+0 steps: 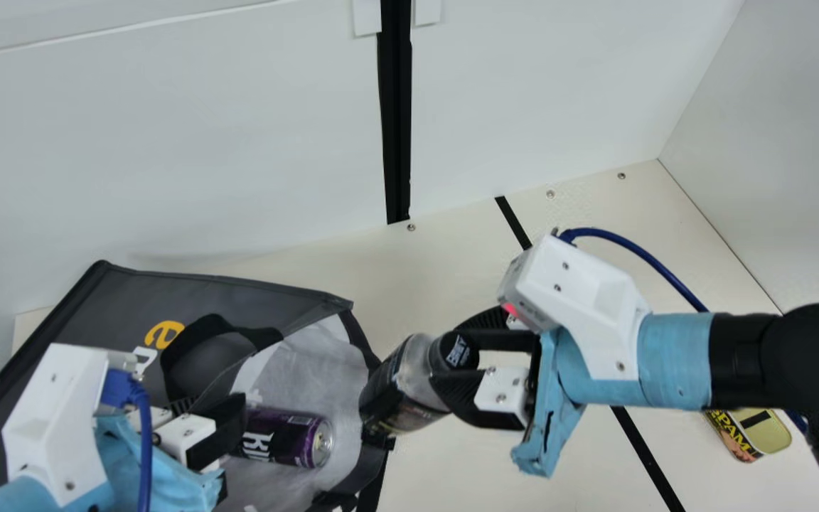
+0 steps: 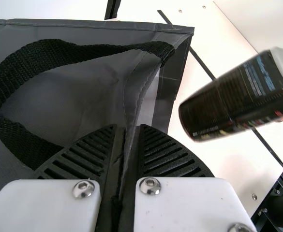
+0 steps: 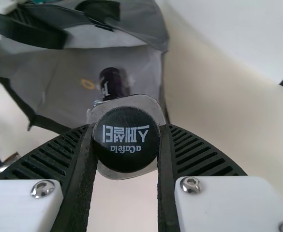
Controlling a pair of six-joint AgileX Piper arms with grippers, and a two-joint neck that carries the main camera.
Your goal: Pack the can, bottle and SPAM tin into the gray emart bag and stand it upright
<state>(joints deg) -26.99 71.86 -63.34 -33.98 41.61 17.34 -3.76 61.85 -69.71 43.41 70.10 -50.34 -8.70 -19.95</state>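
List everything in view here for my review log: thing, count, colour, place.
emart bag: 1, gray, table's left side
can: 1, purple, lying inside the bag
bottle: 1, black and clear, in the right gripper near the bag's mouth
SPAM tin: 1, yellow and dark, table's right side
table: 1, cream, underneath
table strip: 1, black, across the table
walls: 2, white, back and right
wall strip: 1, black, back wall
left gripper: 1, black fingers, pinching the bag's edge
right gripper: 1, black fingers, around the bottle
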